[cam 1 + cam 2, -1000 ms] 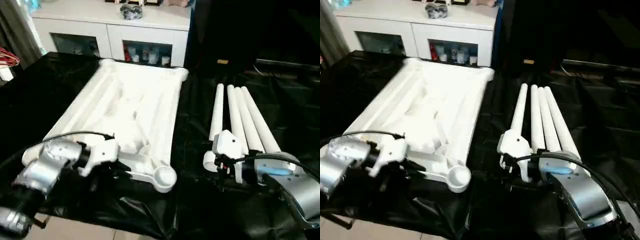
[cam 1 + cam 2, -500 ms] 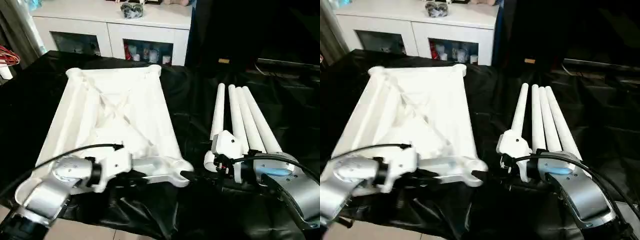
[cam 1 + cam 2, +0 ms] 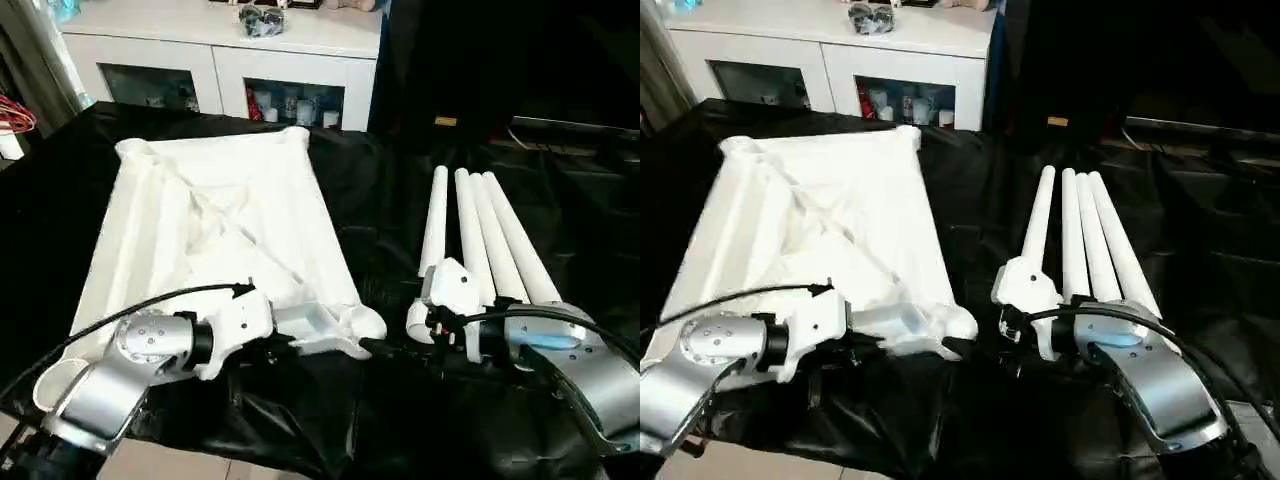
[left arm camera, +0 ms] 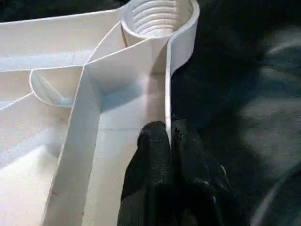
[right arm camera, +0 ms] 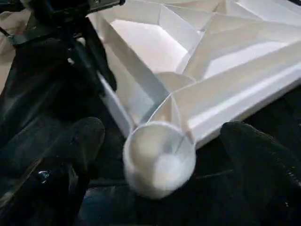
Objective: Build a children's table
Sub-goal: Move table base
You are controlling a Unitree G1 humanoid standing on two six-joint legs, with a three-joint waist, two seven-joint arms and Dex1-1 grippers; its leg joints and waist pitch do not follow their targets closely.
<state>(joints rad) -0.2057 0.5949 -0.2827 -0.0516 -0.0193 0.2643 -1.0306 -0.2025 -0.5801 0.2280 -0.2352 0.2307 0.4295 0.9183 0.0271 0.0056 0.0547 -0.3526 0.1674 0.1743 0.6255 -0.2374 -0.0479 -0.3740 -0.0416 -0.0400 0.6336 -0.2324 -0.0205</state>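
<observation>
The children's table lies in parts on a black-covered surface. Its white tabletop (image 3: 215,225) is upside down, ribs showing. My left gripper (image 4: 168,129) is shut on the thin rim wall at the near edge, just short of the threaded corner socket (image 4: 157,16). From the right, my right gripper (image 5: 164,141) stands open, its two black fingers (image 5: 80,136) wide apart on either side of that same near-right corner socket (image 5: 160,157), not touching it. Four white legs (image 3: 480,230) lie side by side to the right of the tabletop, behind my right wrist.
A white cabinet with glass doors (image 3: 220,70) stands behind the work surface. The black sheet (image 3: 400,420) is wrinkled and hangs over the near edge, with floor (image 3: 180,465) below at left. Red cables (image 3: 15,115) sit at far left.
The tabletop has swung round in my left gripper: its far end went left and its near-right corner came right, between my right gripper's fingers. The right arm and the legs have stayed put.
</observation>
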